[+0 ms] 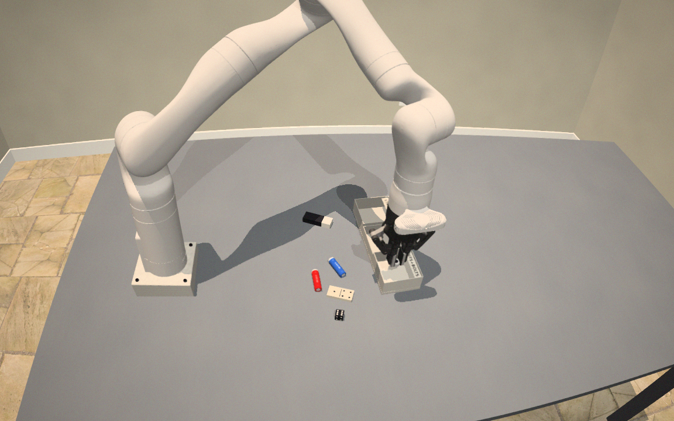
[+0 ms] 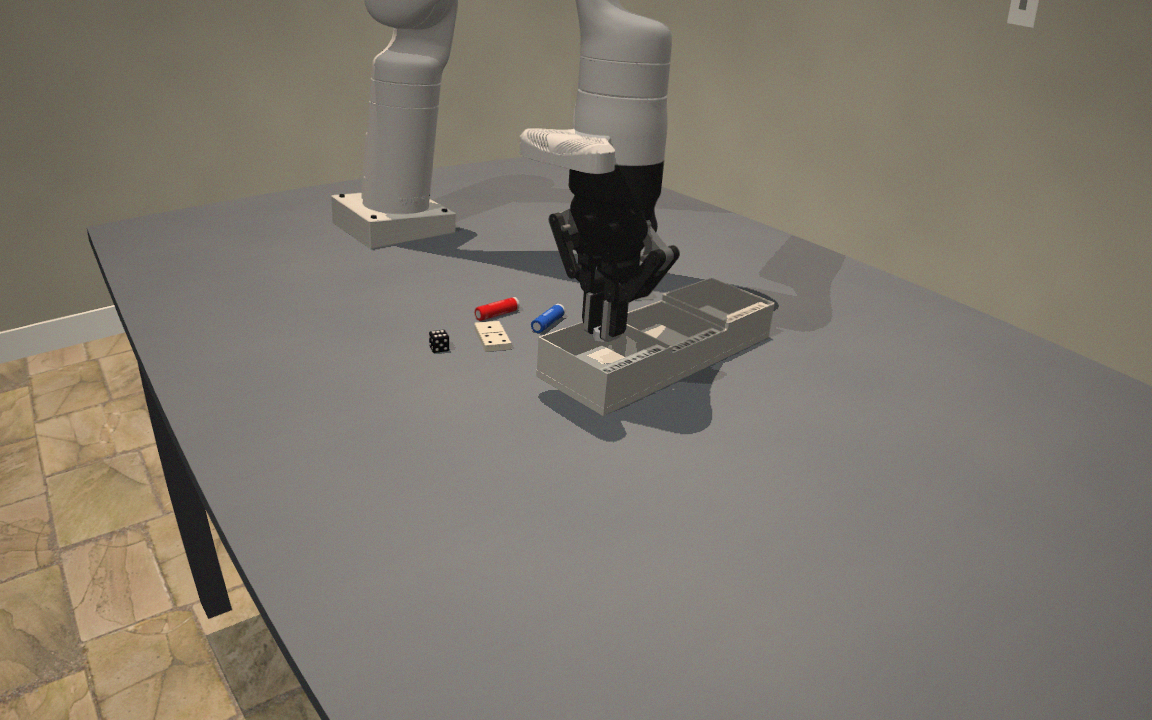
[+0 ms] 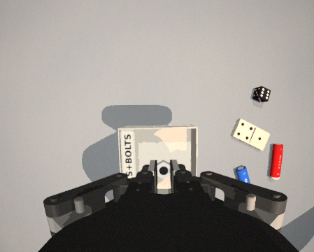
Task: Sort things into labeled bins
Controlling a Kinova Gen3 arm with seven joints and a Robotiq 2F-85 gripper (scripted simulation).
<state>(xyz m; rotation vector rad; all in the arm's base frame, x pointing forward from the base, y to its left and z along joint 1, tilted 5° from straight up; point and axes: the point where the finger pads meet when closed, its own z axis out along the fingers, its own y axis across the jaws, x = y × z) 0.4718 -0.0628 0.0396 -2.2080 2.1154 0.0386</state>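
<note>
Gripper (image 1: 396, 261) (image 2: 603, 329) (image 3: 163, 169) grips 1 nut (image 3: 163, 169) over a bin (image 1: 401, 286) (image 2: 573, 374) (image 3: 194, 150), domino (image 1: 340, 293) (image 2: 492, 335) (image 3: 251, 134) near 2 batteries outside

The white, smooth-shelled jointed arm (image 1: 234, 49) (image 2: 622, 80) rises from its pale square base plate (image 1: 143, 290) (image 2: 352, 229), bolted at the corners, on the counter. Its upper length slants up to a high bend near the top edge of the top view, then the forearm slopes down on the far side. Below that, the rounded white wrist (image 1: 413, 178) (image 2: 623, 116) drops almost upright, a flat, ridged white housing jutting out from its side. The black two-fingered hand (image 1: 396, 261) (image 2: 602, 331) (image 3: 163, 169) points downward, its dark linkages splayed outward at both sides, its gray-faced fingertips close together and parallel, with a narrow gap between them, clamped on something small.
</note>
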